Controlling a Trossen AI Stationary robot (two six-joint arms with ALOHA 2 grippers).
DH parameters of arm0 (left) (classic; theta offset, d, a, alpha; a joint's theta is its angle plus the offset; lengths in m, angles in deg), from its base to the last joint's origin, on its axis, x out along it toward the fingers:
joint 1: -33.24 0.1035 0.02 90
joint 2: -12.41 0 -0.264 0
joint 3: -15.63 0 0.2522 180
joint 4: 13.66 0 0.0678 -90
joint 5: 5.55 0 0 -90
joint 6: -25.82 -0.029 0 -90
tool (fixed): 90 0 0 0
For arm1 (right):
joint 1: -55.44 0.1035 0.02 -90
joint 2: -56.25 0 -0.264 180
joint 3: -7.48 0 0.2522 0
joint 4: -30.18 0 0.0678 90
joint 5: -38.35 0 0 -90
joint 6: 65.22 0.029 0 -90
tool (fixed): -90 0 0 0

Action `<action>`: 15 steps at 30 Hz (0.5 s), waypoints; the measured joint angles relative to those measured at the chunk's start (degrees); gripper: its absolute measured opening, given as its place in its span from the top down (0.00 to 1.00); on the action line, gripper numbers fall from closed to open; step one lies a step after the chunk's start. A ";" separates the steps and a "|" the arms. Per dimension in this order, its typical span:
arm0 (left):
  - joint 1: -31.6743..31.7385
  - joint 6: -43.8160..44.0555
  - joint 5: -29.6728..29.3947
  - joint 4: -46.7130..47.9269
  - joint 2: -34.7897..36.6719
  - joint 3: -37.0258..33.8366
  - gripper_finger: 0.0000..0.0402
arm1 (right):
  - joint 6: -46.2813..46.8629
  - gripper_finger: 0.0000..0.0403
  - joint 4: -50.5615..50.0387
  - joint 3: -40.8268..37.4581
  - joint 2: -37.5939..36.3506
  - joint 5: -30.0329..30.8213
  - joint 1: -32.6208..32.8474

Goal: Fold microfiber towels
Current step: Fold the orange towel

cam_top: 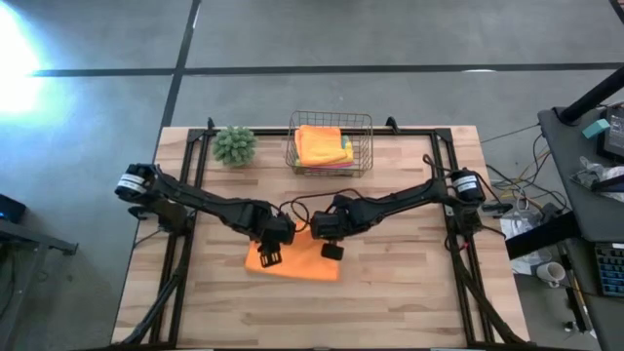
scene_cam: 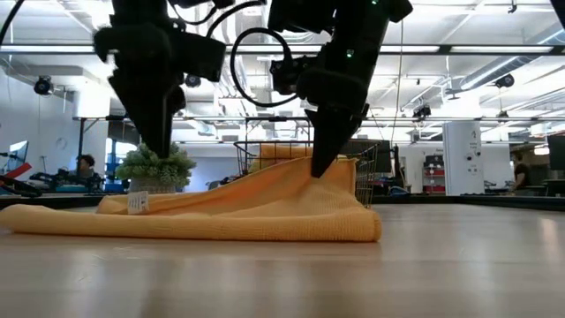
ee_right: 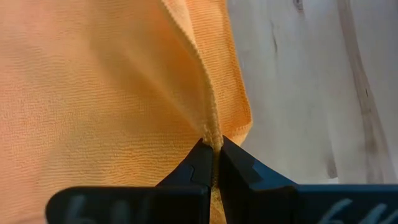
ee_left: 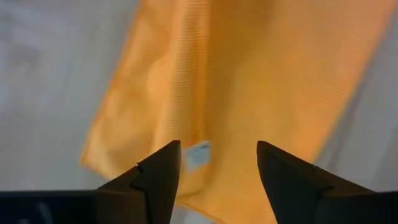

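The right gripper (ee_right: pixel 213 163) had its two fingers pinched tight on the hem of an orange towel (cam_top: pixel 292 261), a thin ridge of cloth rising between the tips. In the low view that same gripper (scene_cam: pixel 320 166) held the edge up off the wood, so the cloth ran in a slope from the raised point down to the table, with a soft rounded fold at the end under the gripper. The left gripper (ee_left: pixel 217 168) stood with its fingers well apart and nothing between them, hovering just above the other part of the towel; a small white tag (ee_left: pixel 198 153) showed on the cloth in the gap between the fingers. In the low view the left gripper (scene_cam: pixel 157 146) hung clear above the flat layer, the tag (scene_cam: pixel 137 202) lying below it.

The orange towel lay folded near the middle of the wooden table (cam_top: pixel 390 302), toward the front, with both arms reaching inward over it from the two sides. At the back of the table stood a wire basket (cam_top: pixel 367 146) holding folded towels (cam_top: pixel 322 144), orange and yellow on top with a pink edge showing beneath. Just beside the basket, on the left arm's side, sat a fuzzy green plant ball (cam_top: pixel 234 145). Beyond the table in the low view a person (scene_cam: pixel 85 165) sat far off in the room
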 joint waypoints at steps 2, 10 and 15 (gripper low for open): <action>-1.19 -0.88 0.25 -1.35 0.00 -0.12 0.51 | 0.49 0.98 0.02 -0.02 0.00 -0.01 -0.25; -3.85 -3.02 -0.11 -12.85 0.02 -6.43 0.51 | 0.93 0.95 0.02 -0.02 0.00 -0.26 -0.37; -5.02 -3.89 -0.25 -16.78 0.02 -10.84 0.51 | 0.91 0.89 0.02 0.00 0.00 -0.50 -0.37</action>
